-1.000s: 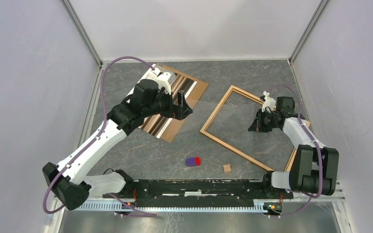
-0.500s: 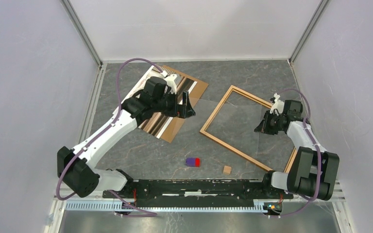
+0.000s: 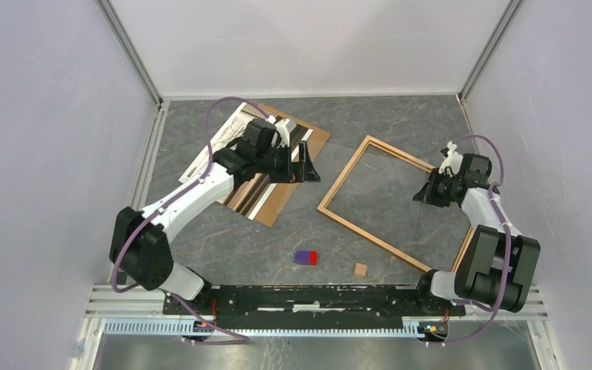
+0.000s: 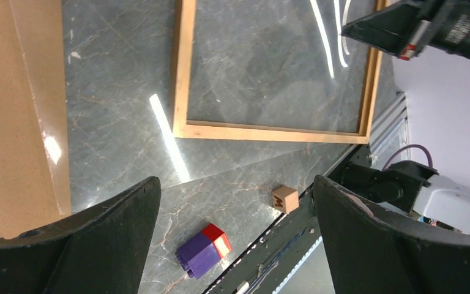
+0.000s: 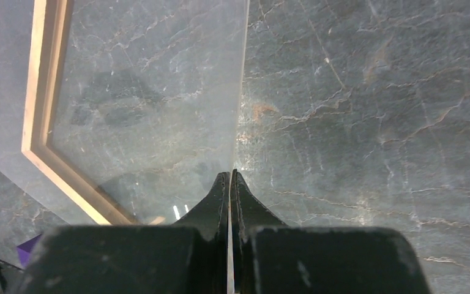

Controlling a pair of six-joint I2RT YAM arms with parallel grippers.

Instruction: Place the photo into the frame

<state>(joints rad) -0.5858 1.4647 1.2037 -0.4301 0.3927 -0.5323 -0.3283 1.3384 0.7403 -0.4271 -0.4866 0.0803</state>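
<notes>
The frame [image 3: 344,173] lies flat right of centre and also shows in the left wrist view [image 4: 269,131] and the right wrist view [image 5: 37,79]. The photo [image 3: 250,196] lies at the back left on a brown backing board [image 3: 320,139], largely hidden under my left arm. My left gripper [image 3: 306,166] hangs open and empty [image 4: 237,184] above the floor between the board and the frame. My right gripper [image 3: 424,194] is shut [image 5: 231,174] on the edge of a clear sheet [image 5: 159,92] that lies over the frame.
A purple and red block [image 3: 306,257] [image 4: 205,248] and a small wooden cube [image 3: 361,267] [image 4: 284,198] lie near the front rail. The frame's right side lies by the right arm's base. White walls close in the left, back and right.
My left gripper has swung right, toward the frame, staying open. My right gripper has drawn right and back, still shut on the clear sheet's edge.
</notes>
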